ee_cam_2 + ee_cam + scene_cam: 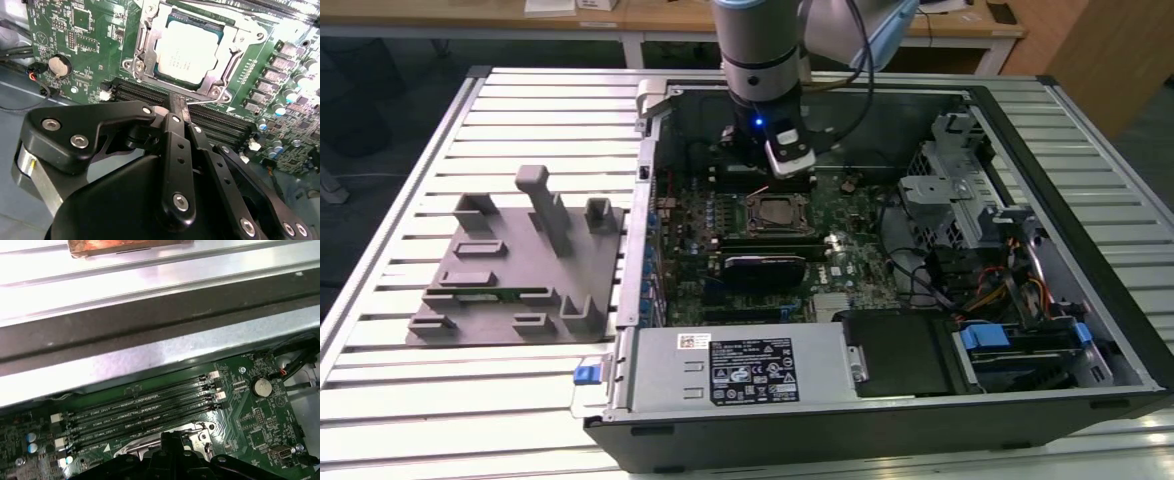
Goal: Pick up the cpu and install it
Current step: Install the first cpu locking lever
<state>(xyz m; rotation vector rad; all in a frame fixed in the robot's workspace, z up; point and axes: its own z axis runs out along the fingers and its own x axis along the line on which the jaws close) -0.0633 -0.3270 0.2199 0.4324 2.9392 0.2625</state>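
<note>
So in the exterior view the arm (761,60) is reaching down into the open computer case (1067,200) that lies on a slatted metal table (520,100), with the gripper (790,170) hanging just above the motherboard (854,255) at the far edge of the socket (774,212). A gray plastic fixture (514,265) with upright posts sits on the table just to the exterior view's left of the case, and the power supply (740,368) lies along the case's near edge. In the second wrist view the cpu (189,52) is sitting flat inside the metal socket frame (145,47), silver lid up, apart from the gripper (178,107). The black fingers (176,150) look pressed together with nothing between them, their tip over the black memory slots (220,125) just beside the socket. A round coin battery (61,65) sits off to one side on the green board. In the first wrist view you get the four memory slots (140,412) running side by side, the coin battery (261,386) near their end, and the silvery case wall (150,355) beyond.
</note>
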